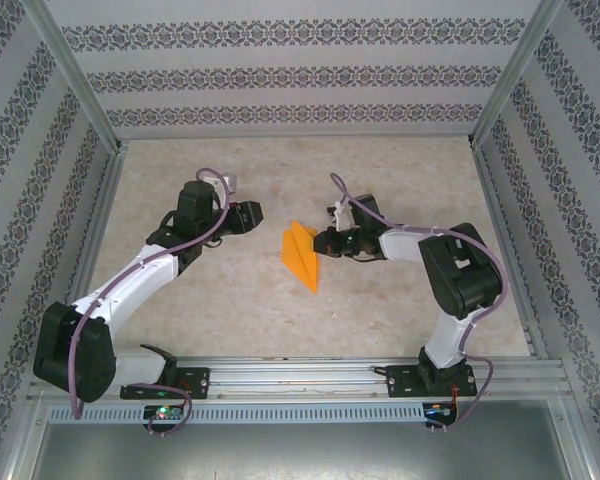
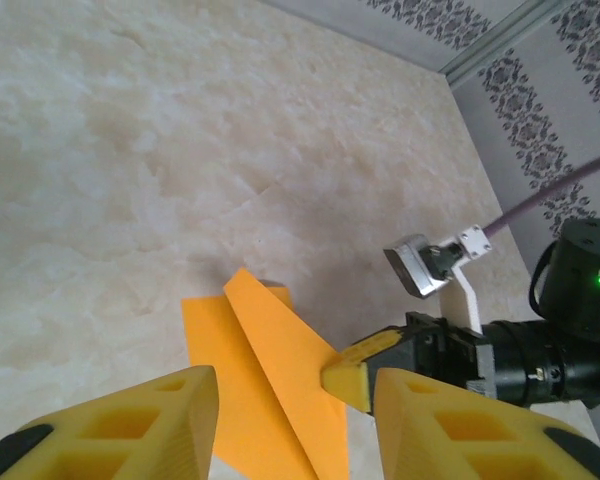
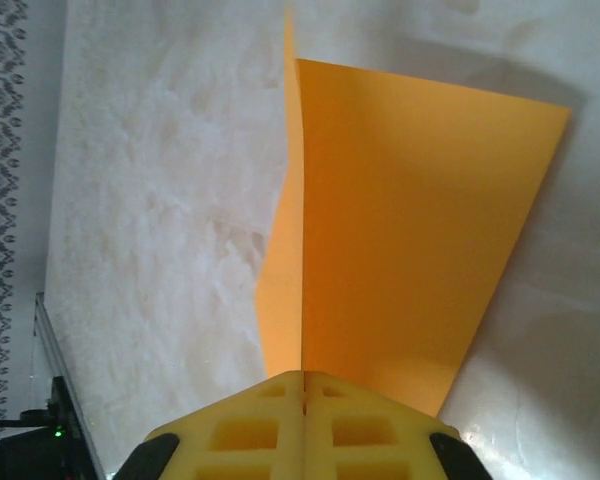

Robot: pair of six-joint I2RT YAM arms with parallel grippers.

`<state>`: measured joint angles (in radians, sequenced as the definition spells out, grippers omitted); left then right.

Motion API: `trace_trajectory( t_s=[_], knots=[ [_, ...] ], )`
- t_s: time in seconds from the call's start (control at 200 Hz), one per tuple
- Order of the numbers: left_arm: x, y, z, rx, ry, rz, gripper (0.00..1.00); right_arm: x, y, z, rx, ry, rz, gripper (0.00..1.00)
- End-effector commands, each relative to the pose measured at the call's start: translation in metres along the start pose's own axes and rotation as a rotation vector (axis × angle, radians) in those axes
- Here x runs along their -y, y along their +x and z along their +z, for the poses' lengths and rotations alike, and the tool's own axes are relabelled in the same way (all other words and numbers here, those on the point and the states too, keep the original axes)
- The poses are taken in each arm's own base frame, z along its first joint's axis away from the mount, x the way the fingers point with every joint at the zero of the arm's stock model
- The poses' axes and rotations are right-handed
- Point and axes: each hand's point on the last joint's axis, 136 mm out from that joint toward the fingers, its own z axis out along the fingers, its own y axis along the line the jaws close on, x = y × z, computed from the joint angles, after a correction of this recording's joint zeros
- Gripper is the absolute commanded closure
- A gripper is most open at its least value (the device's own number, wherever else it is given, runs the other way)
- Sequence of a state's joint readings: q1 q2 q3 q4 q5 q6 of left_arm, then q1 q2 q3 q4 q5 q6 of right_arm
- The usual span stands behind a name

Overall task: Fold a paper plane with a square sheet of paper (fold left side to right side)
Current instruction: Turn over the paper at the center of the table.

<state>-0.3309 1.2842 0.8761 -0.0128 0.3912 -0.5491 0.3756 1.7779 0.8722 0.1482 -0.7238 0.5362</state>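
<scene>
Right wrist view first: right gripper [image 3: 302,388] with jaws pressed together, pinching the raised centre crease of the orange paper [image 3: 410,220], crease running straight into the seam between the yellow fingers. Probably gripped there to keep the folded wedge steady and its ridge upright for the other arm. Broad wing lying flat to the right on the pale worktop [image 3: 150,200], narrower flap to the left.

Left wrist view: left gripper [image 2: 295,410] with jaws spread, nothing between them, hovering to the left of the paper, seemingly lined up to come down on a flap. Adds what the right wrist view cannot give: the right finger's outside meeting the paper's edge.

Top external view: gives the layout, with the paper mid-worktop between both arms and the left gripper near it but apart.
</scene>
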Motion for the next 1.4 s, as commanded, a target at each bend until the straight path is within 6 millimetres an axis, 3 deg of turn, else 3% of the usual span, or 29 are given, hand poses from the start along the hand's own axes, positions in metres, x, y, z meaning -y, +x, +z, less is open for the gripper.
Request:
trace_trajectory(
  t_s=[0.0, 0.13, 0.28, 0.445, 0.59, 0.849, 1.159, 1.244, 1.399],
  knots=[
    [0.011, -0.02, -0.014, 0.076, 0.057, 0.033, 0.5, -0.031, -0.023, -0.032, 0.104, -0.069, -0.081, 1.0],
    [0.037, -0.043, -0.034, 0.136, 0.159, 0.066, 0.43, -0.064, -0.045, -0.072, 0.222, -0.129, -0.162, 1.0],
    [0.09, -0.061, -0.058, 0.118, 0.366, 0.139, 0.42, -0.114, -0.063, -0.12, 0.345, -0.226, -0.295, 1.0],
    [0.143, -0.071, -0.081, 0.068, 0.626, 0.177, 0.44, -0.166, -0.063, -0.159, 0.418, -0.337, -0.45, 1.0],
    [0.171, -0.074, -0.094, 0.034, 0.783, 0.191, 0.45, -0.204, -0.053, -0.182, 0.433, -0.442, -0.549, 1.0],
    [0.185, -0.061, -0.081, -0.035, 0.845, 0.185, 0.43, -0.247, -0.036, -0.193, 0.424, -0.535, -0.65, 1.0],
    [0.2, -0.048, -0.07, -0.09, 0.892, 0.204, 0.45, -0.265, -0.03, -0.183, 0.369, -0.585, -0.663, 1.0],
    [0.203, -0.047, -0.07, -0.099, 0.902, 0.208, 0.5, -0.266, -0.03, -0.18, 0.361, -0.588, -0.66, 1.0],
    [0.205, -0.046, -0.071, -0.099, 0.905, 0.217, 0.67, -0.264, -0.031, -0.179, 0.366, -0.581, -0.651, 1.0]
  ],
)
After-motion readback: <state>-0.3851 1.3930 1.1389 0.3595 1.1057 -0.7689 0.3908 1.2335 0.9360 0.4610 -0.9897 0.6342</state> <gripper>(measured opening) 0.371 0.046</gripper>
